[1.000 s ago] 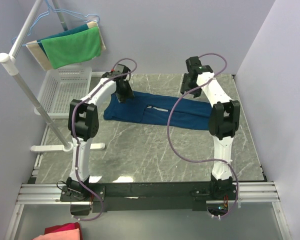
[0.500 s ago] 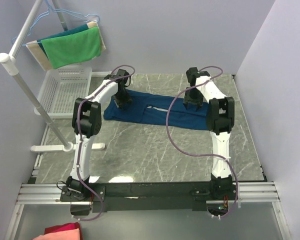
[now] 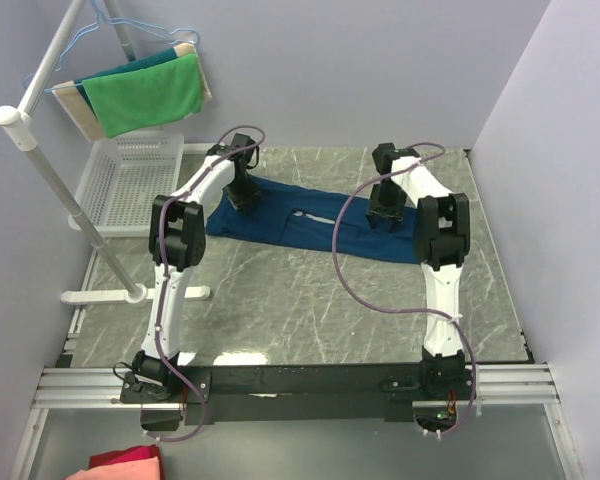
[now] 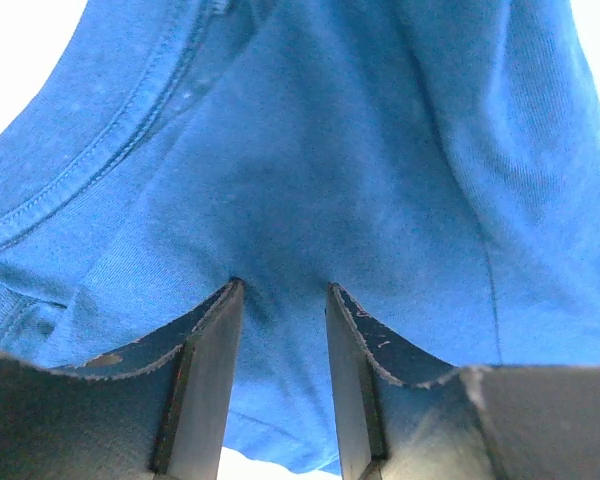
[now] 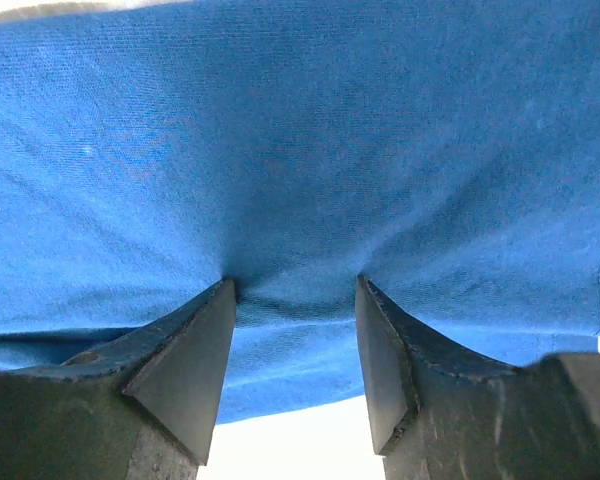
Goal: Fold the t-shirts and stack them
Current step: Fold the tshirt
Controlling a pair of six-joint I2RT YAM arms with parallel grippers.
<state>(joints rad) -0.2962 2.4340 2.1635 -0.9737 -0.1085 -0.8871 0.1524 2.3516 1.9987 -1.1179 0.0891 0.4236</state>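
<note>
**Grippers pressed onto the navy t-shirt (image 3: 280,225), jaws apart**

Starting on the left, I have the left gripper (image 3: 243,195) pointing down onto the far-left end of the shirt, close to its far edge. In its wrist view the left gripper (image 4: 280,290) has both fingertips dug into the blue cloth (image 4: 310,150). The jaws stand parted with a narrow gap, and the fabric puckers between the tips. A stitched seam curves across the upper left of that view. I cannot tell whether any cloth is actually pinched.

The shirt lies flattened in a long band across the far half of the marble table (image 3: 310,300), running from one gripper to the other. Its pale print sits about midway along.

On the right, the right gripper (image 3: 385,218) is down on the shirt's right-hand part. Its wrist view shows the right gripper (image 5: 292,285) with fingertips touching the fabric (image 5: 300,130). These jaws are parted wider than the left pair, and creases fan out from the gap between them.
</note>
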